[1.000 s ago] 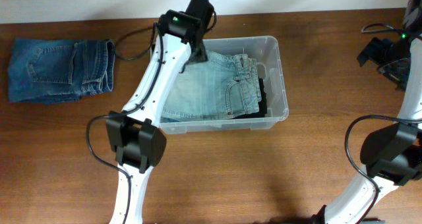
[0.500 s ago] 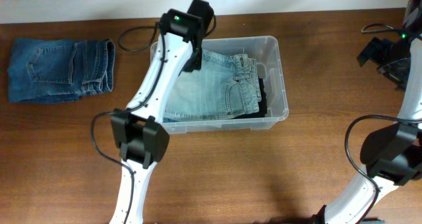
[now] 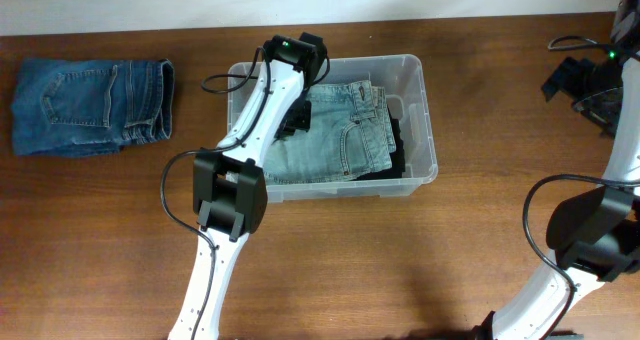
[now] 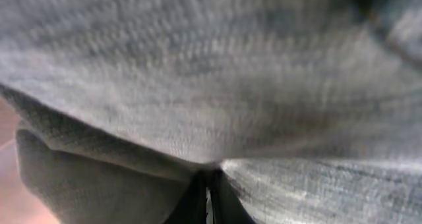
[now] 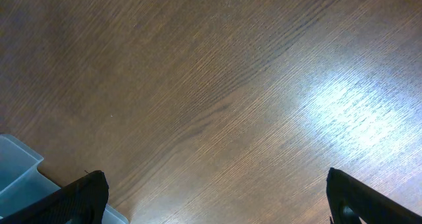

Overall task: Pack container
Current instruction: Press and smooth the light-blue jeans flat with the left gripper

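The clear container [image 3: 428, 120] stands at the table's middle back, with folded light blue jeans [image 3: 335, 130] lying on top of a dark garment [image 3: 398, 150] inside it. My left gripper [image 3: 293, 120] reaches down into the container's left half. In the left wrist view its fingers [image 4: 208, 197] are pressed together, and the light denim [image 4: 217, 85] puckers toward their tips. My right gripper [image 3: 588, 88] hovers at the far right edge, apart from everything. In its wrist view it stands wide open [image 5: 214, 184] over bare wood, with a container corner [image 5: 16, 168] at the lower left.
Folded dark blue jeans [image 3: 90, 105] lie on the table at the far left, apart from the container. A black cable [image 3: 205, 65] on my left arm loops over the container's left side. The wooden table [image 3: 400, 260] stretches in front.
My left gripper has moved down from the container's back left rim onto the light jeans, and it has gone from open to shut. The right arm has not moved.
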Action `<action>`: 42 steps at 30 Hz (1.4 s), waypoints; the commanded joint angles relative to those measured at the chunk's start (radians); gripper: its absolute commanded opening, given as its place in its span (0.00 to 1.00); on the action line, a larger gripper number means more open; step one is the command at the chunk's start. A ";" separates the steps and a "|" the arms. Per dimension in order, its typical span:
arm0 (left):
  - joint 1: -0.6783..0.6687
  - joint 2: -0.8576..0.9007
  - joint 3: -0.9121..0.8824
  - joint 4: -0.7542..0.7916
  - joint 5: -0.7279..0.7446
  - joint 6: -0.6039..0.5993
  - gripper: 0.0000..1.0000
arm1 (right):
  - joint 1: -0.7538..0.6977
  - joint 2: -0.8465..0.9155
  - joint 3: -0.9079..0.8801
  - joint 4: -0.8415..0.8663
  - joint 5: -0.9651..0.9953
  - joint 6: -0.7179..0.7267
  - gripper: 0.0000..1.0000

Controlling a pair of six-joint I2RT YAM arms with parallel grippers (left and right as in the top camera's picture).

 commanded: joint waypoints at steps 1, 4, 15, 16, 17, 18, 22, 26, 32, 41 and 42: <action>0.000 -0.019 0.059 -0.044 0.041 0.004 0.06 | -0.003 0.003 -0.003 -0.001 0.013 0.012 0.98; 0.000 -0.071 0.126 -0.086 0.042 0.004 0.06 | -0.003 0.003 -0.003 -0.001 0.012 0.012 0.98; 0.000 -0.144 0.057 -0.097 0.165 0.042 0.06 | -0.003 0.003 -0.003 -0.001 0.012 0.012 0.99; 0.002 -0.150 0.005 -0.097 0.164 0.050 0.06 | -0.003 0.003 -0.003 -0.001 0.012 0.012 0.98; 0.005 -0.154 -0.038 -0.097 0.154 0.050 0.06 | -0.003 0.003 -0.003 -0.001 0.012 0.012 0.98; 0.008 -0.157 -0.088 -0.097 0.128 0.050 0.06 | -0.003 0.003 -0.003 -0.001 0.012 0.012 0.98; 0.031 -0.158 -0.249 -0.097 0.100 0.049 0.06 | -0.003 0.003 -0.003 -0.001 0.012 0.012 0.98; 0.044 -0.158 -0.324 -0.097 0.066 0.049 0.07 | -0.003 0.003 -0.003 -0.001 0.012 0.012 0.98; 0.043 -0.199 -0.296 -0.097 0.050 0.049 0.07 | -0.003 0.003 -0.003 -0.001 0.012 0.012 0.98; 0.038 -0.297 -0.150 -0.028 0.195 0.034 0.07 | -0.003 0.003 -0.003 -0.001 0.012 0.012 0.98; 0.036 -0.292 -0.161 -0.021 0.211 0.034 0.07 | -0.003 0.003 -0.003 -0.001 0.012 0.012 0.99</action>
